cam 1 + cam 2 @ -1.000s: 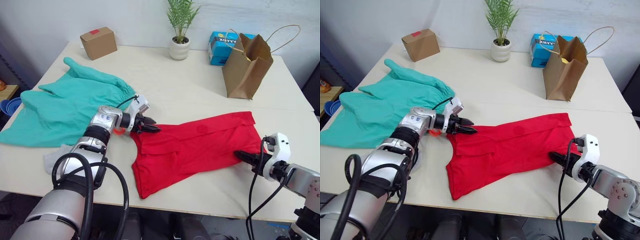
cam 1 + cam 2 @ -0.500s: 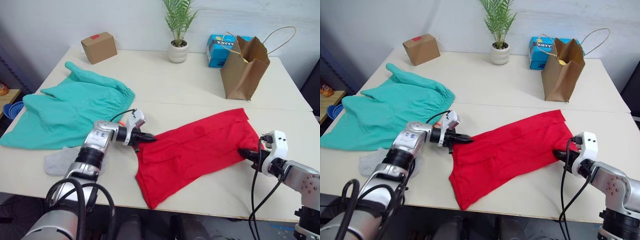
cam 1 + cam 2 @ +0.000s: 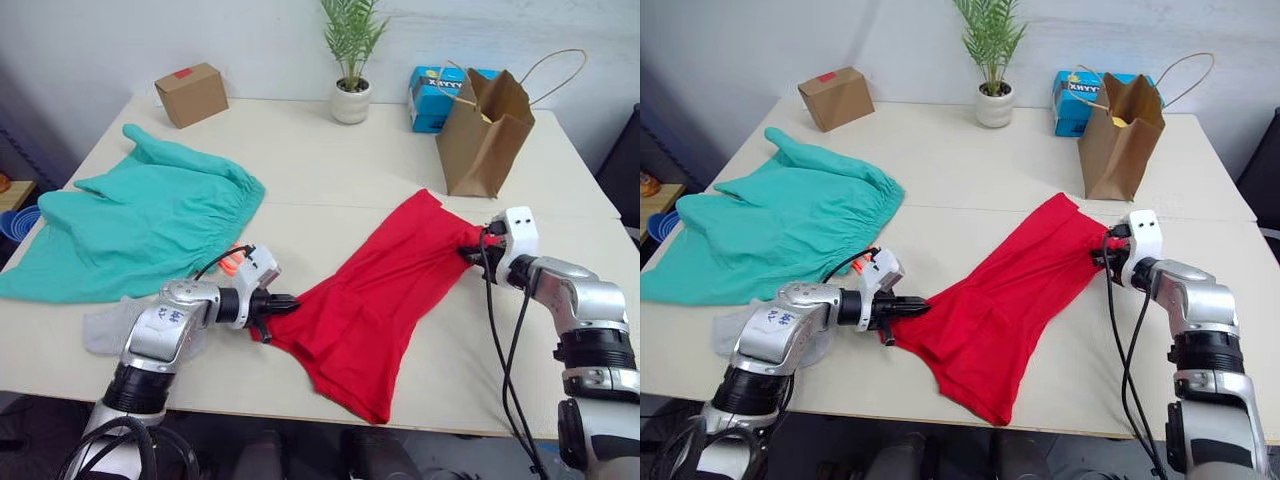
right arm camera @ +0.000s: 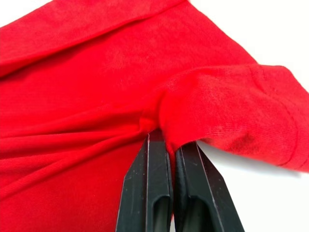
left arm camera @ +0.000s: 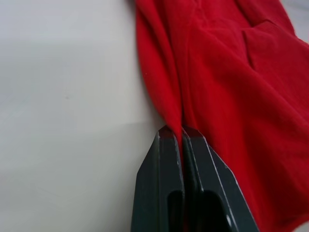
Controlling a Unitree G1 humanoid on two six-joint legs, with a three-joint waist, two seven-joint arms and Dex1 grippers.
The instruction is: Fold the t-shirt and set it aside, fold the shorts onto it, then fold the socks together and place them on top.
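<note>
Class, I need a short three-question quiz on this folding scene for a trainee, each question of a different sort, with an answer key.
1. True or false: both grippers are shut on the t-shirt.
2. Which lies nearest the left gripper? A) paper bag B) socks C) plant
3. Fill in: the shorts lie spread out on the robot's ____ side.

Key: 1 true: the right gripper also pinches it. 2 B. 3 left.

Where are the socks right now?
In the left eye view, the socks lie at the table's near left edge, beside the left gripper's arm, just below the shorts.
</note>
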